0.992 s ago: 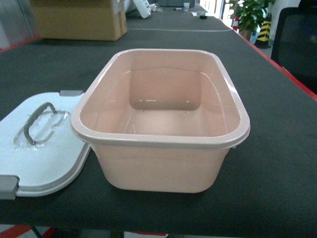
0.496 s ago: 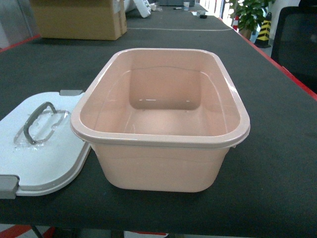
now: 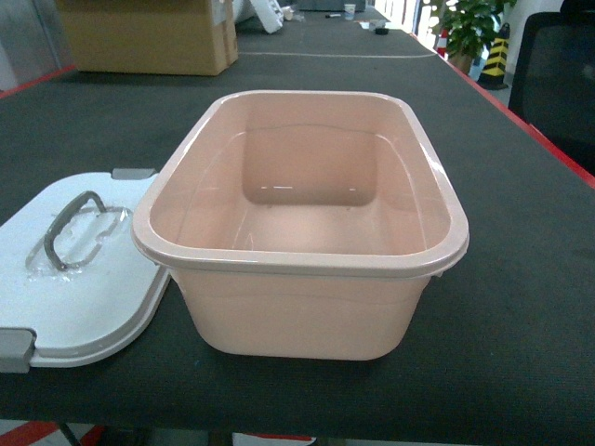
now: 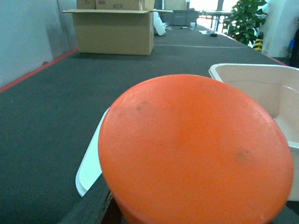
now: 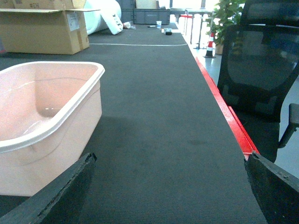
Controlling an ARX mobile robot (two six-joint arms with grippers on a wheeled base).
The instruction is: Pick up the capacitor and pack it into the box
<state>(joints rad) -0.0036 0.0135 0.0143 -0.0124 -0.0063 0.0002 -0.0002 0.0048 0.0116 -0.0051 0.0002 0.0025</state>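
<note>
The right gripper [image 5: 168, 186] is spread wide with nothing between its fingers [image 5: 56, 193]. The left one is holding something; an orange disc [image 4: 196, 149] fills its camera. The box [image 3: 302, 265] stands open on the table [image 3: 521, 232], its lid [image 3: 79, 279] touching its left side.

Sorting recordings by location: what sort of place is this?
Probably a workshop or lab: a long dark-matted bench with a red edge, a cardboard carton at its far end, and a black mesh office chair beside it.
</note>
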